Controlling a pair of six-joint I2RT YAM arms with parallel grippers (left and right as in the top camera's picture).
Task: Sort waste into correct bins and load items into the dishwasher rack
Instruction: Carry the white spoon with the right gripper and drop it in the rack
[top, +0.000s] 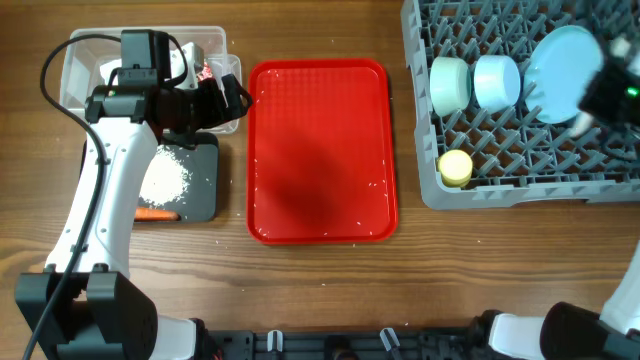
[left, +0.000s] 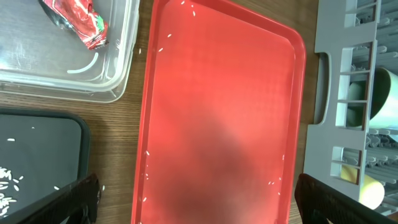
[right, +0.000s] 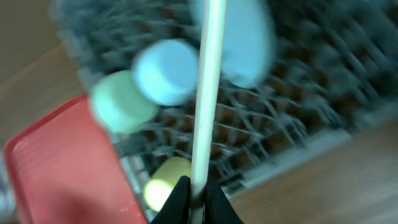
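Observation:
My left gripper (left: 199, 200) hangs open and empty over the left edge of the red tray (left: 217, 112), beside the clear tub (top: 75, 60). In that tub lie a red wrapper (left: 78, 22) and white tissue (top: 112, 70). Rice grains (top: 165, 180) and a carrot (top: 155, 214) lie on the black tray (top: 207, 200). My right gripper (right: 198, 196) is shut on the white spoon (right: 205, 93), above the grey rack (top: 520, 190). The rack holds a pale blue plate (top: 562, 60), a green bowl (top: 450, 85), a blue bowl (top: 497, 80) and a yellow cup (top: 456, 168).
Stray rice grains dot the red tray (top: 320, 150), which lies between the bins and the rack. My left arm (top: 105, 200) stretches over the black tray. The right wrist view is motion-blurred. Bare wooden table runs along the front edge.

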